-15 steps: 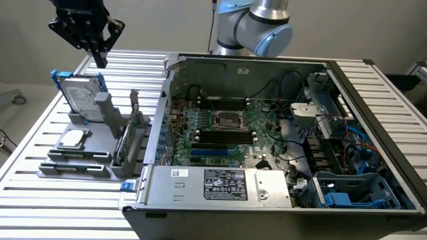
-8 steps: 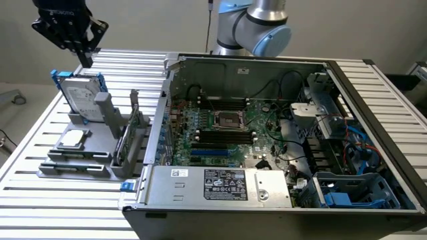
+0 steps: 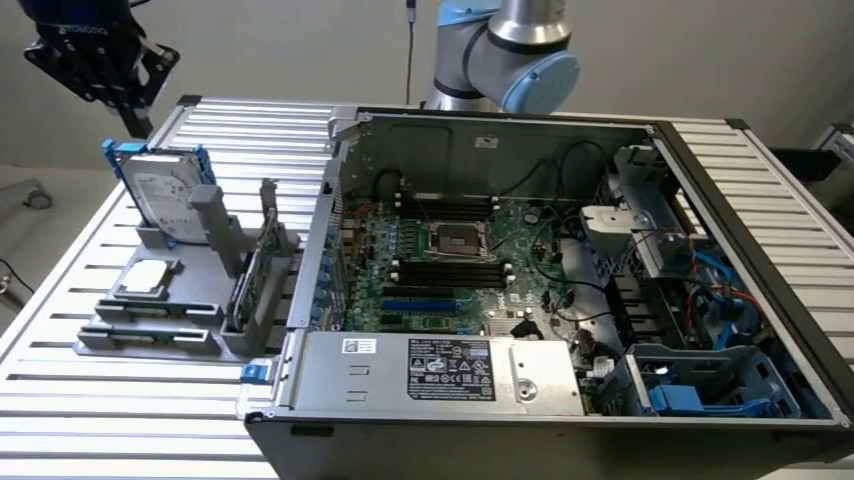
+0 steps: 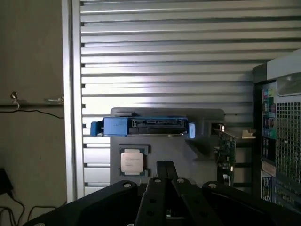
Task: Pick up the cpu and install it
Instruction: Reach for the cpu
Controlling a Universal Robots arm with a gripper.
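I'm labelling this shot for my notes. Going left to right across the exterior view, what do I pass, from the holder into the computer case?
cpu → upright green card → motherboard socket → blue caddy

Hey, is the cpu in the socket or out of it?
Out. The cpu lies flat on the grey holder beside the hard drive, and the motherboard socket has a dark centre, no silver lid.

cpu (image 3: 147,278) (image 4: 132,162) | small silver-grey square chip | lying flat | on grey holder (image 3: 190,302)
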